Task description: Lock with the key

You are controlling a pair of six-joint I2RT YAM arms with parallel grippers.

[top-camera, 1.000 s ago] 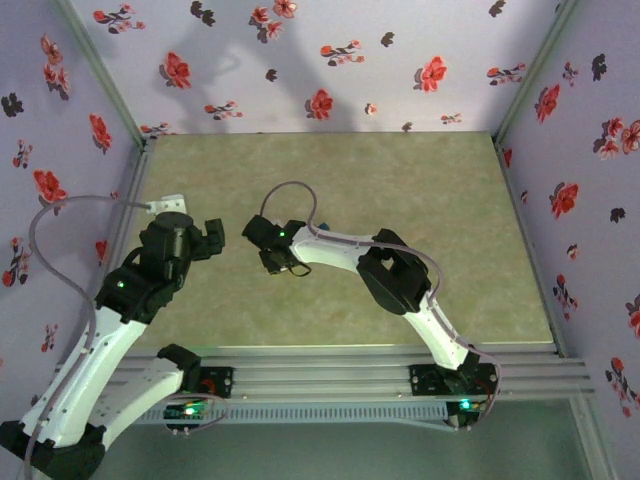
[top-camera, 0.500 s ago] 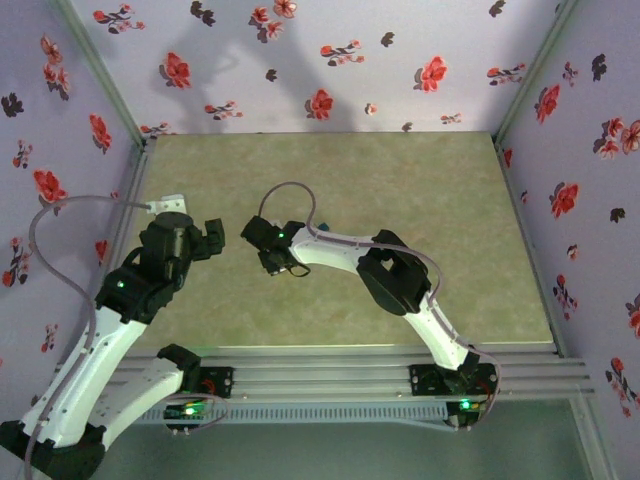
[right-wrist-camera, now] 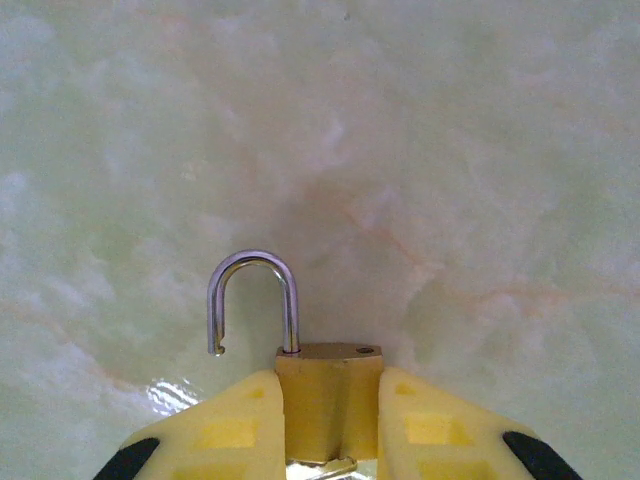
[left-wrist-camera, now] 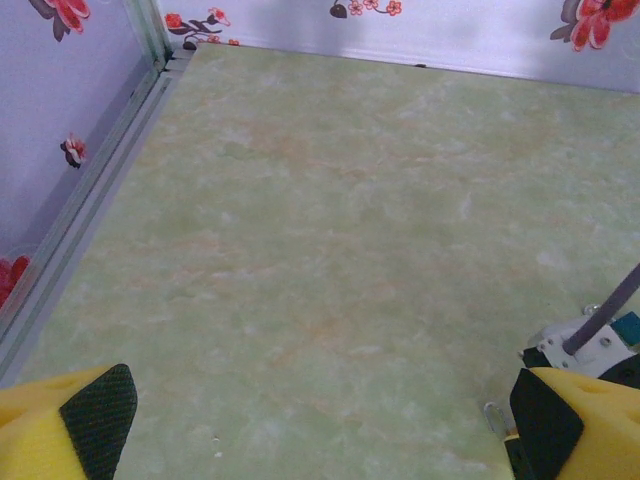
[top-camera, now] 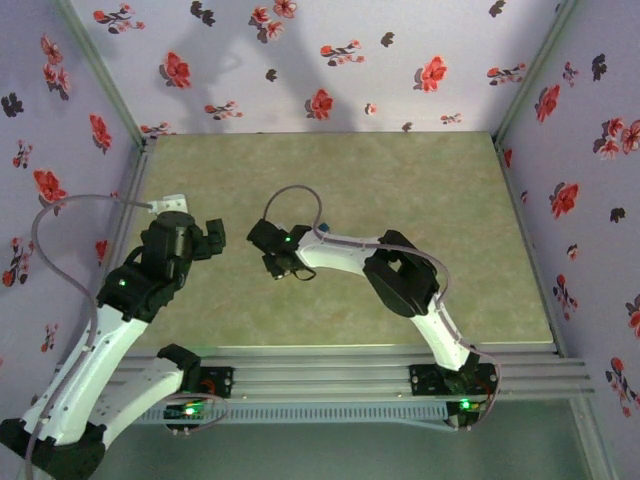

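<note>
**Brass padlock clamped in the right fingers, shackle open**

The right gripper [right-wrist-camera: 330, 400] has its yellow fingers [right-wrist-camera: 240, 425] closed against both sides of a small brass padlock with a silver steel shackle [right-wrist-camera: 328, 372]. In the right wrist view the lock sits at bottom centre. Its shackle points up the frame and is swung open, with one leg in the body and the hooked end free at the left. In the top view this gripper [top-camera: 280, 265] lies left of centre, low over the counter.

The left gripper [left-wrist-camera: 320, 415] is spread fully wide and holds nothing, its black-padded yellow fingers [left-wrist-camera: 95, 415] in the two lower corners of the left wrist view.

The pale green marbled counter [top-camera: 400, 180] is walled by lilac panels printed with red and black flowers [top-camera: 300, 60]. Aluminium rails [top-camera: 330, 365] run along the bottom edge.
</note>
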